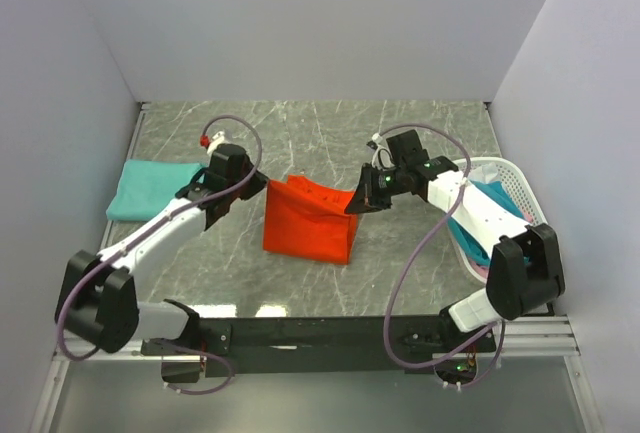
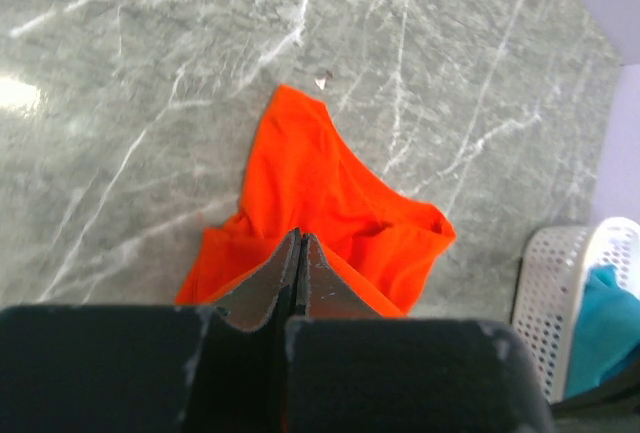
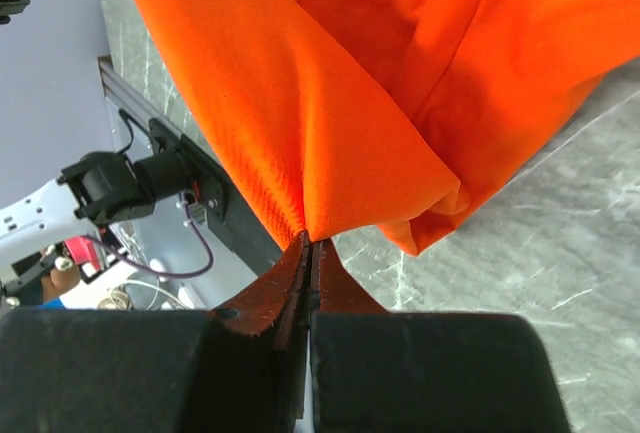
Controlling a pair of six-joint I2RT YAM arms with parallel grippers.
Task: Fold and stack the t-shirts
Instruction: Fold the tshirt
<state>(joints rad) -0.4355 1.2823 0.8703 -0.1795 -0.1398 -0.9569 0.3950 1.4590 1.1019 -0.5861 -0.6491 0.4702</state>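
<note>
Top view: arm bases (image 1: 330, 338) are nearest the camera, with both arms reaching away from them. The orange shirt (image 1: 308, 223) sits mid-worktop (image 1: 420, 128), between the two end effectors. Its upper edge runs left-right, from the left end effector (image 1: 255, 188) to the right end effector (image 1: 365, 198). The cloth drops from that edge toward the near side, and the lower hem is on the stone. Each arm is at its own corner, so neither is nearer. The folded teal shirt (image 1: 150, 188) lies flat, well off to the left on the left arm's side. I'd guess that's the stack spot. The white basket (image 1: 505, 178) is far right, beside the right arm, with more cloth inside.

Left wrist: the left end effector (image 2: 300, 243) has its fingers pressed together with no gap. Orange shirt (image 2: 330, 193) runs right up to the tips on both sides and trails away from them onto the worktop (image 2: 130, 103). That reads as a corner pinch, but the contact itself is hidden by the fingers. The basket (image 2: 560, 293) is at the right edge, with a second teal shirt (image 2: 605, 323) in it.

Right wrist: the right end effector (image 3: 308, 243) is clamped on a fold of the orange shirt (image 3: 330, 103). The cloth fans up and out from the tips and its lower part rests on the worktop (image 3: 540, 253).

Judgement: the next fold turns on keeping that held edge taut and level.
</note>
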